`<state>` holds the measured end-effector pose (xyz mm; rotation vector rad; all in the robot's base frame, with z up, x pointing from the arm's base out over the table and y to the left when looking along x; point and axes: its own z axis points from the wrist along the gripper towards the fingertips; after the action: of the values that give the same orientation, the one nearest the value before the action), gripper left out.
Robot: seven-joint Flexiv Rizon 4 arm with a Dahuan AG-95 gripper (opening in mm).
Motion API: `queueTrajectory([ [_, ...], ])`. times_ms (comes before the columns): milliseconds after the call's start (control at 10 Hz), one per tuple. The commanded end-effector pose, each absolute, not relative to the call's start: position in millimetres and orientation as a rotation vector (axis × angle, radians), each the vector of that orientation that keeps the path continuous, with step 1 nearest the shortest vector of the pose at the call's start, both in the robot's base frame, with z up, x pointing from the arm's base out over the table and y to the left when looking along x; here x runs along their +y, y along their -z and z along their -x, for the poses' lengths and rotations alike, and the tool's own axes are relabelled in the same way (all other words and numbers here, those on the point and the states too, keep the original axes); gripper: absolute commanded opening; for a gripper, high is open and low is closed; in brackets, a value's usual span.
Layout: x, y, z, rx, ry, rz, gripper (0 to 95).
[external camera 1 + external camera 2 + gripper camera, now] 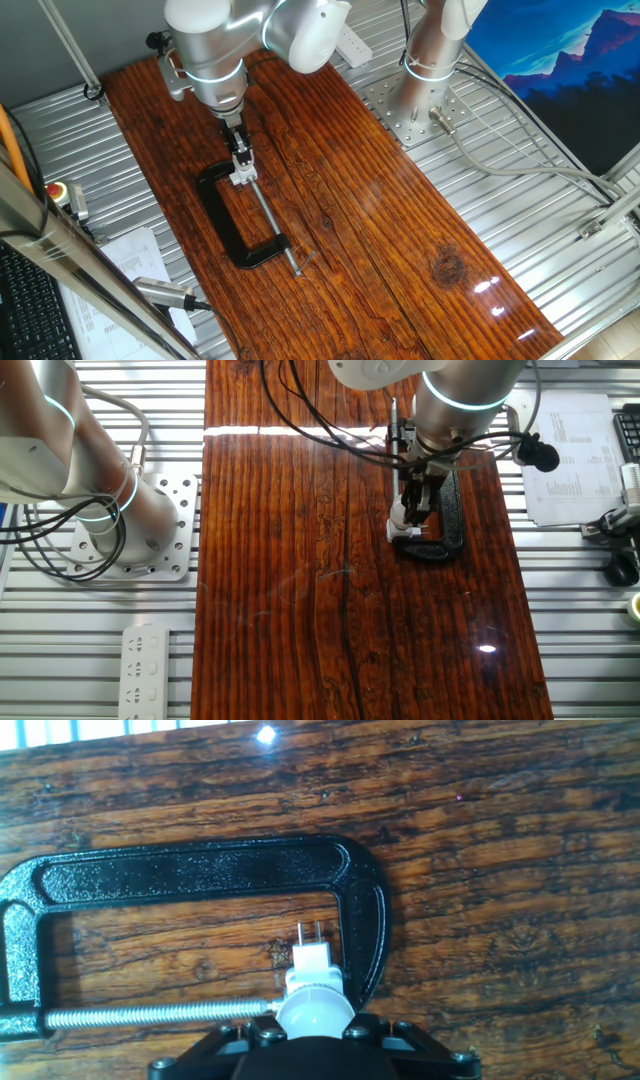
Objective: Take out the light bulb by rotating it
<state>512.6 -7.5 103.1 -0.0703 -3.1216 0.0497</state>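
In the hand view the light bulb (315,1012) is a small whitish dome at the bottom centre. It sits between my gripper's (315,1023) black fingers (250,1038), which close on its sides. Just beyond it is the white socket block (312,960) with two metal prongs, held in the black C-clamp (200,870) by the steel screw (150,1014). In one fixed view my gripper (240,168) points down at the clamp's (215,215) upper end. In the other fixed view my gripper (408,518) is at the visible bulb beside the clamp (455,510).
The clamp lies on a wooden board (400,230). A second arm's base (425,80) stands on the metal table beside the board. A white power strip (145,665) lies near one board edge. Papers (570,460) lie beyond the other.
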Motion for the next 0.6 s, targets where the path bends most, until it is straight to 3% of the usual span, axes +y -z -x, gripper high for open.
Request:
queueTrajectory([
  [100,-7.0,-102.8,-512.5,-3.12,-0.05,-0.016,0.0],
  [600,-7.0,-102.8,-512.5,-3.087,-0.07,-0.302,0.0],
])
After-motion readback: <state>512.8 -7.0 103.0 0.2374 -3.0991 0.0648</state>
